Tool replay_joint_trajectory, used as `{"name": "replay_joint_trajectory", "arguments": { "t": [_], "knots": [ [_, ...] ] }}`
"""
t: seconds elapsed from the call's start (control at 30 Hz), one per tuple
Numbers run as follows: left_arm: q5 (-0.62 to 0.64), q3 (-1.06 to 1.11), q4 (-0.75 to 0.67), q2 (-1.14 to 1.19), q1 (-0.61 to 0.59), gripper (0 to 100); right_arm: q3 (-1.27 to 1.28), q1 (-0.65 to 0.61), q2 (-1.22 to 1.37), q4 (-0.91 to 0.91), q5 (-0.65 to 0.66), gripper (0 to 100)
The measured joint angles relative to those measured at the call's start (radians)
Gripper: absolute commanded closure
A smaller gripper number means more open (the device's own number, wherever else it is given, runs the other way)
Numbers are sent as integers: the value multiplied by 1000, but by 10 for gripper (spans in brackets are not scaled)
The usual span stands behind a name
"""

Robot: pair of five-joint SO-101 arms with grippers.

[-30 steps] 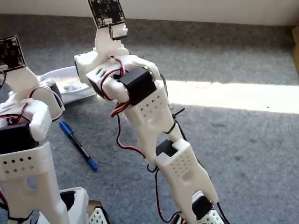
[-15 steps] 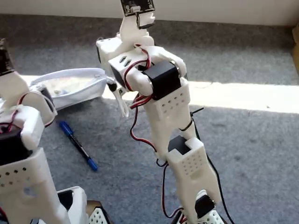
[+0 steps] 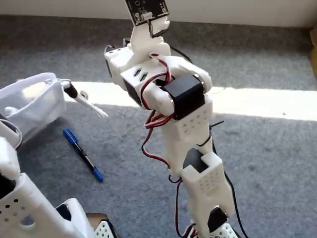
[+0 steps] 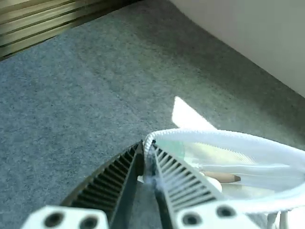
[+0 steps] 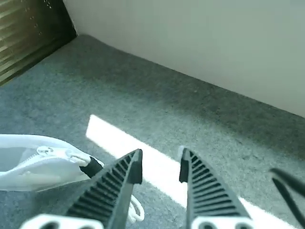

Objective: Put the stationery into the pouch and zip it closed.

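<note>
Left gripper [image 4: 145,149]: my jaws are clamped on the rim of one white translucent zip pouch [image 3: 35,101]; one wooden pencil [image 4: 221,177] inside. Right gripper [image 5: 162,160]: jaws apart, empty, near the pouch's end. One blue pen [image 3: 82,154] lies on the grey carpet [image 3: 257,158] beside the pouch.

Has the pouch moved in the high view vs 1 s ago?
Yes. The pouch has shifted left toward the picture's edge and looks lifted, no longer lying flat. The blue pen lies where it was, so the pouch now sits further left of it.

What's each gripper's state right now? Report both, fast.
Left gripper: shut on the pouch rim.
Right gripper: open, holding nothing.
</note>
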Motion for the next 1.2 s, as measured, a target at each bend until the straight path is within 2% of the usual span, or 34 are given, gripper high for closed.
{"name": "replay_joint_trajectory", "arguments": {
  "t": [0.3,0.43,0.73,0.8,1.0,1.2],
  "knots": [
    [57,0,-9,0,-163,982,299,-37,-9,0,0,919],
    [60,0,-9,0,-164,982,463,-58,-57,0,0,919],
    [60,41,-89,0,-167,982,881,-216,-173,-12,0,916],
    [60,41,-92,0,-167,982,957,-252,-173,-69,-2,909],
    [60,41,-92,0,-164,982,1154,-308,-173,-275,-3,805],
    [60,41,-92,0,-167,982,1281,-365,-173,-423,-3,802]
  ]
}}
